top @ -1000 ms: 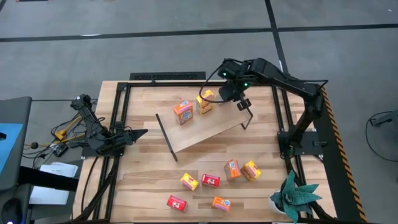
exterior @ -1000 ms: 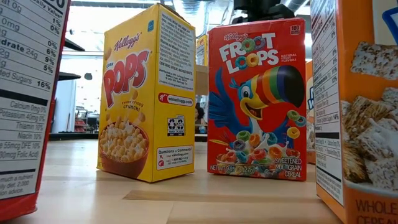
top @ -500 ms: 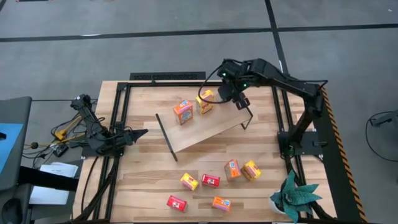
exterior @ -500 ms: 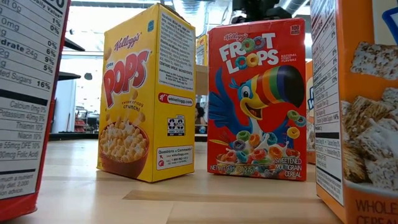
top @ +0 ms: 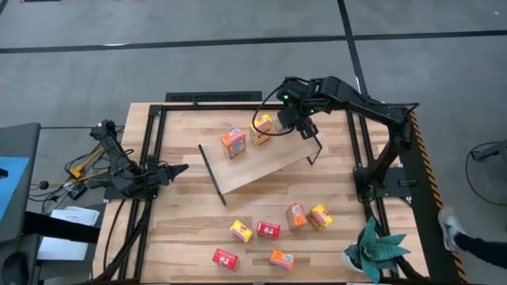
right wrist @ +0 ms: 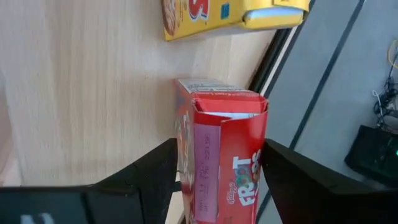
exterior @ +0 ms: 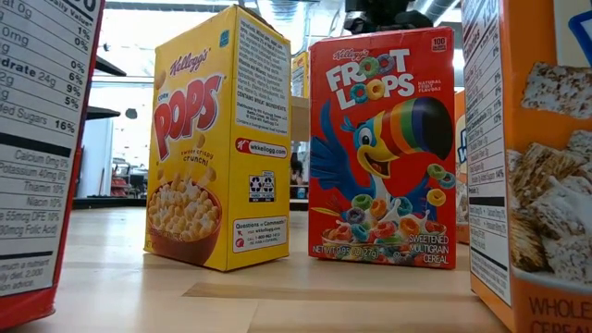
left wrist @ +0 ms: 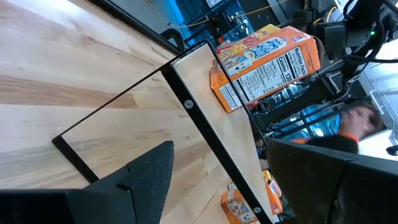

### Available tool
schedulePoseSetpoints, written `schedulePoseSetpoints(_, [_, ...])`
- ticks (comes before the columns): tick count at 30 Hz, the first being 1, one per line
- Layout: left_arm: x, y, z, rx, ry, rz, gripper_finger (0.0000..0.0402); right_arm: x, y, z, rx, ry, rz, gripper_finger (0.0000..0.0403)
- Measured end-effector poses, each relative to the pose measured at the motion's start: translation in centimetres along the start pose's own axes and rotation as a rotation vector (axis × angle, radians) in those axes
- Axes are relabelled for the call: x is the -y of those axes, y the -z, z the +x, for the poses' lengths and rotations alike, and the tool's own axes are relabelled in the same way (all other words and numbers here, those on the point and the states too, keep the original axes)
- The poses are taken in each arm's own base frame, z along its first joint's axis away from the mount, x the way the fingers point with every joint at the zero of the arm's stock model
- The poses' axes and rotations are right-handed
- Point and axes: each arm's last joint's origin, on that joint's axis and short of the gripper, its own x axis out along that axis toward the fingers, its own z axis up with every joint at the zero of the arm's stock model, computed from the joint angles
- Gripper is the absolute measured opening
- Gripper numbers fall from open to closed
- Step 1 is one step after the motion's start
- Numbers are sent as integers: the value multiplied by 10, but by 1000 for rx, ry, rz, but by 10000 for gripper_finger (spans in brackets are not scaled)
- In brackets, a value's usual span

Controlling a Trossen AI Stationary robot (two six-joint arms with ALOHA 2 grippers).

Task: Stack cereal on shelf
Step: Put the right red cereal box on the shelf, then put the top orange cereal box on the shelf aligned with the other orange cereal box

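My right gripper [right wrist: 217, 180] is open around the red box [right wrist: 221, 155] on the shelf [top: 261, 162]. I have set it down beside the yellow box [top: 261, 129] and let go; I should back the gripper away. Left gripper [top: 170, 172] waits parted at the table edge.

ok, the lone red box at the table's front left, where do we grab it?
Probably from straight above, fingers across the shorter sides of the red box: it sits apart from the orange box and yellow box, so every side looks free. The left gripper, open, waits at the left edge of the table.

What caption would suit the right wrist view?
Right gripper open around a red cereal box on the shelf, a yellow box just beyond.
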Motion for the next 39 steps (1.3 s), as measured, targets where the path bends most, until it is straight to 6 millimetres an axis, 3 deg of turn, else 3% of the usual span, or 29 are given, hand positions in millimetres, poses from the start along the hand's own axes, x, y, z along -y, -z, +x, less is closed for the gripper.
schedulePoseSetpoints(6, [0, 0, 0, 0, 0, 0, 249, 2, 0, -1, -25, 39, 0, 255])
schedulePoseSetpoints(10, [0, 0, 0, 1, 0, 0, 249, 7, -1, -12, 7, 76, 11, 255])
schedulePoseSetpoints(18, [0, 0, 0, 1, 0, -1, 249, 14, -8, -58, 140, 170, 103, 255])
schedulePoseSetpoints(22, [0, 0, 0, -8, 5, -4, 249, 4, -15, -85, 305, 67, 191, 255])
schedulePoseSetpoints(28, [1, 0, 0, -17, 11, -11, 249, -28, -34, -114, 518, -278, 337, 255])
schedulePoseSetpoints(32, [1, 0, 0, -17, 11, -6, 249, -64, -53, -121, 454, -429, 350, 255])
schedulePoseSetpoints(39, [1, 0, 0, -18, 11, -10, 249, -129, -83, -121, 281, -523, 369, 255])
